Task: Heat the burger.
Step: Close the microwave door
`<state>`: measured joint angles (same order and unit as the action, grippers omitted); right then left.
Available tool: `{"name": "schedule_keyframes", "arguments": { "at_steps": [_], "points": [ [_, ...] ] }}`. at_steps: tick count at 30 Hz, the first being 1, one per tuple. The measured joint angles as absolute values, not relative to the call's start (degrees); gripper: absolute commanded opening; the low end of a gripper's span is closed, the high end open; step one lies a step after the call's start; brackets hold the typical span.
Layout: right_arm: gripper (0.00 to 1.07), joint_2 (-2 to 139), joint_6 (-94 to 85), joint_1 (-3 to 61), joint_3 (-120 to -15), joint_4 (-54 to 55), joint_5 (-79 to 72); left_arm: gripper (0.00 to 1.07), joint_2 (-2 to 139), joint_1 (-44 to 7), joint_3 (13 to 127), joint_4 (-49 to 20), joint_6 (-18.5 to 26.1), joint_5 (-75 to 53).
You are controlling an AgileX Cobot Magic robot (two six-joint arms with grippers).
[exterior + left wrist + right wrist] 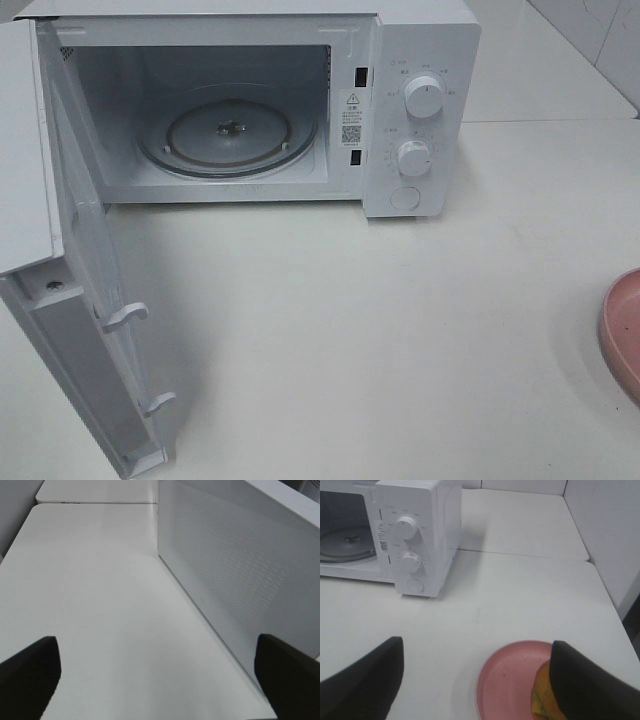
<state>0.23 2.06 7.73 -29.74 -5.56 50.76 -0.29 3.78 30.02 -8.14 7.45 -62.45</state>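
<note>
1. The burger (542,695) sits on the right side of a pink plate (505,680), seen only in the right wrist view; a golden bun edge and a bit of green show, the rest hidden behind one dark finger.
2. In the high view only a sliver of that plate (622,330) pokes in at the table's 3 o'clock edge; the burger is out of that picture.
3. The right gripper (480,680) hangs above the plate with its jaws spread wide, nothing between them; one finger (585,685) overlaps the burger in the picture, but I cannot tell whether it touches.
4. The microwave (420,100) stands at the table's 12 o'clock, well apart from the plate, on the white table (380,330).
5. Its door (90,330) is swung fully open toward 8 o'clock, showing the glass turntable (230,135) lying flat inside.
6. Two white knobs (424,97) sit one above the other on the control panel, with a round button (405,198) below them.
7. The left gripper (157,680) hovers beside the door's perforated outer face (240,565), its jaws likewise wide apart and holding nothing, fingers (30,675) well above bare tabletop.
</note>
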Motion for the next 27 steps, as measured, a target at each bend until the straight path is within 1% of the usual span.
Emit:
{"name": "schedule_keyframes", "arguments": {
  "at_steps": [5, 27],
  "points": [
    [0.76, -0.2, 1.9, 6.4, -28.3, -5.6, 54.9, 0.98, -0.3, 3.8, 30.0, -8.1, 7.4, -62.5],
    [0.75, -0.2, 1.9, 6.4, -28.2, -5.6, 55.0, 0.98, -0.3, 3.8, 30.0, -8.1, 7.4, -62.5]
  ]
}}
